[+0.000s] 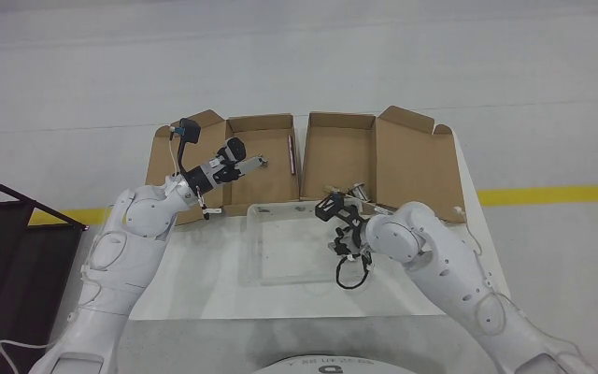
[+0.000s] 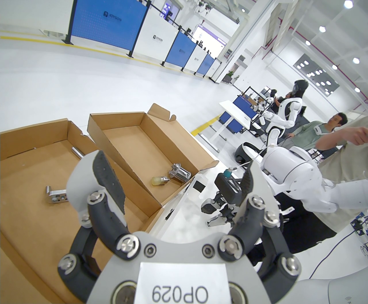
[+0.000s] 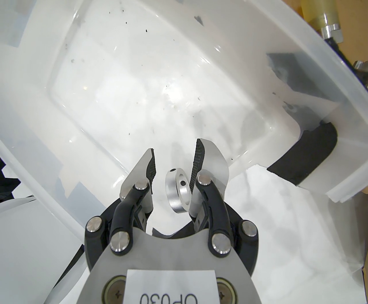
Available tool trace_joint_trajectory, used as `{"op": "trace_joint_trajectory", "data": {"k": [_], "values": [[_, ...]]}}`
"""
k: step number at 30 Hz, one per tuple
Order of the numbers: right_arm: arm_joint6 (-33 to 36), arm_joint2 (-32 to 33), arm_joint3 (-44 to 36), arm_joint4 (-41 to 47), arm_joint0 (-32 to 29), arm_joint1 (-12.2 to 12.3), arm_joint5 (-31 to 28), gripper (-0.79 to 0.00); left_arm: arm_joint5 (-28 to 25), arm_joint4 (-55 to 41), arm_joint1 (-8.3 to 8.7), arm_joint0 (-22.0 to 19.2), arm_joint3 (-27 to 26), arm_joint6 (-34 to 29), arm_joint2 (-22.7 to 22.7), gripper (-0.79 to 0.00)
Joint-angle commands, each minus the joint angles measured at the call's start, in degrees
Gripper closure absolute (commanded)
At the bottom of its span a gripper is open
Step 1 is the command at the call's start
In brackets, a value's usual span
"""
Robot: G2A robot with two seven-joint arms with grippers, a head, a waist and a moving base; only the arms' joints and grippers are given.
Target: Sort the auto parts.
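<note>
1. Right jaws stand partly spread, with a silver ring (image 3: pixel 178 191) between them touching 1 pad; a clear tub (image 3: pixel 143 86) lies just ahead.
2. Left jaws gape wide above a cardboard box (image 2: pixel 31 236); a metal bracket (image 2: pixel 56 195) lies beyond them.

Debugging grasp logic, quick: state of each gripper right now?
Left gripper: open, empty.
Right gripper: open; a metal ring sits between the fingers, against one pad, with a gap at the other.

White floor (image 1: pixel 299 56) w/ yellow line (image 1: pixel 537 195), blue partitions (image 2: pixel 109 21), prob. desks (image 2: pixel 230 106) beyond.
</note>
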Motion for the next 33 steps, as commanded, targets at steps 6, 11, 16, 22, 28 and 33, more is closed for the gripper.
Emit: {"op": "trace_joint_trajectory", "data": {"k": [6,11,16,22,28,33], "values": [[-3.87,2.12,0.42,5.43,-0.19,0.30,-4.91,-0.274,0.00,0.00,0.00,0.00,0.00,0.00,0.00,-0.785],[-4.36,4.15,-0.20,7.28,-1.30,0.85,-6.33,-0.351,0.00,0.00,0.00,0.00,0.00,0.00,0.00,-0.785],[-2.91,4.01,-0.63,6.15,-1.68,1.14,-5.36,-0.456,0.00,0.00,0.00,0.00,0.00,0.00,0.00,-0.785],[-0.73,1.91,1.02,3.93,-0.11,0.91,-2.22,-0.453,0.00,0.00,0.00,0.00,0.00,0.00,0.00,-0.785],[1.33,-1.90,3.20,2.69,2.79,0.14,-0.28,-0.385,0.00,0.00,0.00,0.00,0.00,0.00,0.00,-0.785],[3.15,-5.02,4.33,1.12,4.75,-0.46,0.49,-0.372,0.00,0.00,0.00,0.00,0.00,0.00,0.00,-0.785]]}}
